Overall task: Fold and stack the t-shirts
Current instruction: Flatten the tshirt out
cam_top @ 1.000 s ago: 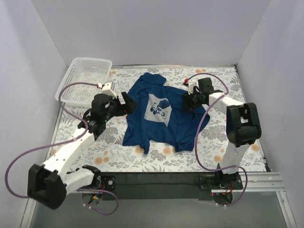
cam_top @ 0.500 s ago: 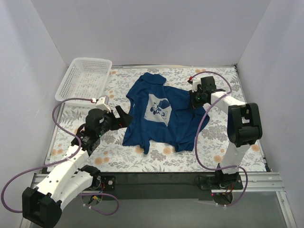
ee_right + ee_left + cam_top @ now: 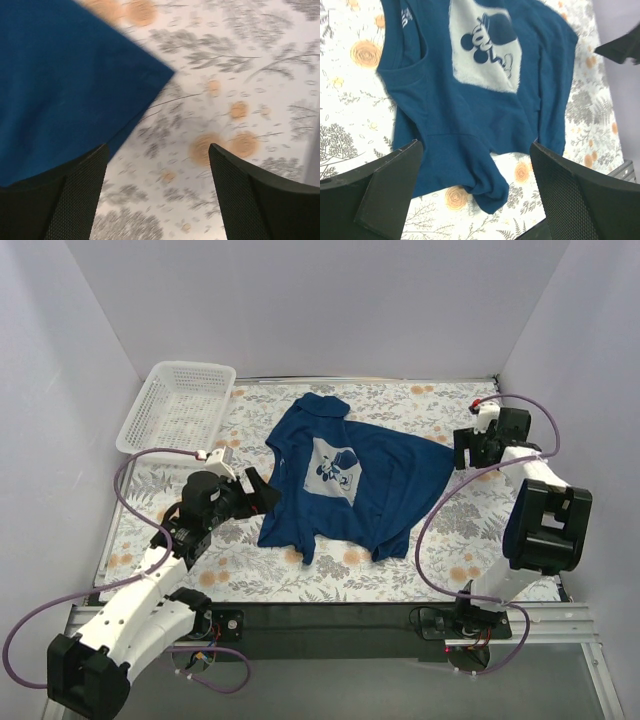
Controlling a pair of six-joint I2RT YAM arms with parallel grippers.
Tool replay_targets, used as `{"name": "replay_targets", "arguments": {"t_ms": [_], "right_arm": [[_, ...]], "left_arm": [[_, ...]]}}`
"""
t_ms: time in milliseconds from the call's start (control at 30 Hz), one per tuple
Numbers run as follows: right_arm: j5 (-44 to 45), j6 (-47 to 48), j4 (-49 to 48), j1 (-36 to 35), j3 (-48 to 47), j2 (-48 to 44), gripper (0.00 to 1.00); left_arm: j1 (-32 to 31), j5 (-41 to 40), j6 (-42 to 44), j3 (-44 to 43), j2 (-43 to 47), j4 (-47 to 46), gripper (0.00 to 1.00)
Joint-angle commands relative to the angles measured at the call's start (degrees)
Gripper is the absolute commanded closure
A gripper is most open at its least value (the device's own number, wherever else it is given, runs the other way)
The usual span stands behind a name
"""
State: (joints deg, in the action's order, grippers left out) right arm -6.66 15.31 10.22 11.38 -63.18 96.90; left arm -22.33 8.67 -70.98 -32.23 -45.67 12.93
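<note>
The left claw [image 3: 262,490] is hovering just beside the left edge of the navy t-shirt [image 3: 385,490], its fingers released wide. The t-shirt is lying spread print-up on the flowered desk [image 3: 470,540]. The right claw [image 3: 462,450] is hanging released beside the t-shirt's right corner. Beyond the t-shirt's far-left side, a white mesh basket [image 3: 180,410] is sitting apart.

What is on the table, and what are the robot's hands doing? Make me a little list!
Shirt: dark blue cotton t-shirt, spread out, not folded
Picture: light grey square cartoon print, facing up
Basket: white plastic mesh basket, far left corner
Left hand: open, beside shirt's left edge
Right hand: open, at shirt's right corner, holding nothing
</note>
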Motion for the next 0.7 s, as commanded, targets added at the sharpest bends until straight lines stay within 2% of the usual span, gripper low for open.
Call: {"name": "replay_targets", "arguments": {"t_ms": [0,67,100,133,167,233,267,333,367,433,500,667], "right_arm": [[-18.1,8.1,3.0,-0.7,2.6,-9.7,0.27],[-27.7,14.7,11.7,-1.1,4.3,-13.2,0.27],[-38.8,19.0,17.1,-1.5,4.1,-13.5,0.29],[-42.4,27.9,22.5,-2.6,3.4,-13.6,0.29],[-44.4,34.4,34.8,-5.9,3.2,-13.4,0.3],[-45.6,50.4,43.6,-10.3,5.0,-14.0,0.29],[-43.8,53.7,45.0,-14.8,6.5,-16.3,0.29],[-42.5,60.8,45.0,-18.5,10.2,-19.2,0.27],[-42.5,67.6,44.9,-21.7,13.6,-22.1,0.27],[-42.7,72.7,44.0,-24.9,15.7,-24.1,0.25],[-41.9,72.9,42.1,-30.3,16.8,-24.7,0.26],[-33.0,65.2,28.9,-41.2,19.3,-24.3,0.28]], "left_arm": [[0.3,1.9,0.3,-0.5,-3.1,2.3,0.19],[0.3,2.5,0.1,-0.7,-5.8,3.7,0.21],[0.2,2.7,0.1,-0.9,-6.6,4.2,0.24],[0.2,2.5,-0.6,-1.1,-7.2,5.3,0.25],[0.2,2.8,-0.6,-1.1,-8.5,5.8,0.25],[0.2,3.3,-0.4,-1.2,-9.3,6.8,0.26],[0.2,3.5,-0.3,-1.3,-10.0,7.1,0.26],[0.1,3.8,-0.4,-1.0,-10.4,7.7,0.27],[0.2,3.6,-1.3,-0.8,-10.7,8.2,0.27],[0.2,2.9,-2.6,-0.7,-11.5,9.2,0.27],[0.2,1.6,-4.6,-0.2,-12.2,9.5,0.29],[0.2,-2.0,-9.6,-0.3,-15.1,10.5,0.32]]}}
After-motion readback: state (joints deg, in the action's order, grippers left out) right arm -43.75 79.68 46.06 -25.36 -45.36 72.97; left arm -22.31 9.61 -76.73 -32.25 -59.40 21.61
